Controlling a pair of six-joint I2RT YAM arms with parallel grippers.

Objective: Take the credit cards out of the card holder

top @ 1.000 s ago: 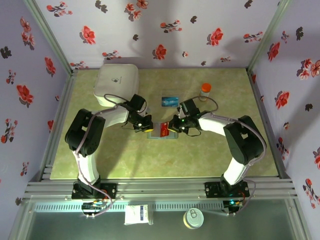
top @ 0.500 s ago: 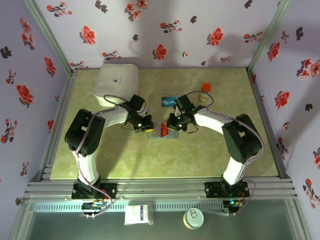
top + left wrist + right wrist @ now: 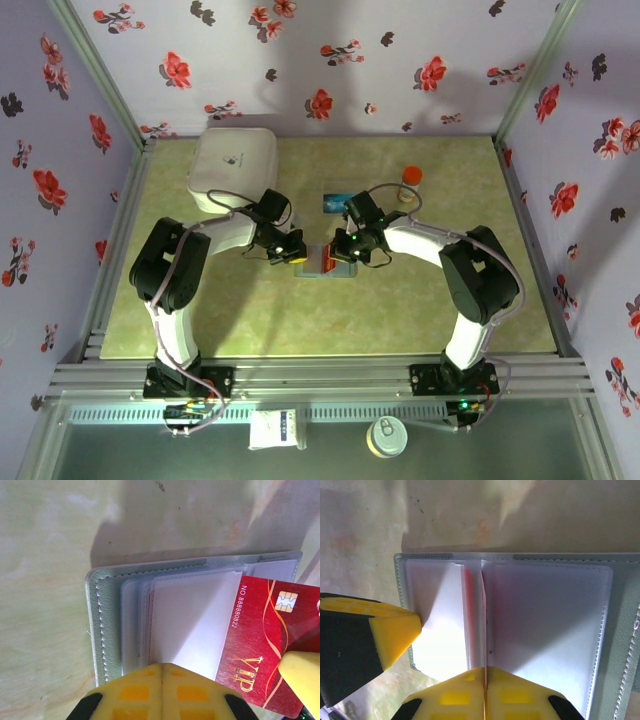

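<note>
The grey-blue card holder [image 3: 318, 270] lies open on the table; the left wrist view shows its stitched edge [image 3: 107, 615] and clear sleeves. A red credit card [image 3: 260, 630] marked VIP sticks halfway out of a sleeve, tilted up. My right gripper [image 3: 485, 669] is shut on that card's edge [image 3: 482, 605], which shows as a thin red line between its fingers. My left gripper [image 3: 162, 666] is shut, with its tips resting on the holder's left panel [image 3: 435, 615]. A blue-teal credit card [image 3: 340, 201] lies flat on the table behind the holder.
A big white rounded box [image 3: 233, 160] stands at the back left. A small orange-capped bottle [image 3: 410, 180] stands at the back right, beside the right arm. Floral walls close in the table on three sides.
My right gripper has shifted left and a little back over the holder, and the red card now shows narrower from above. The left arm has stayed put.
</note>
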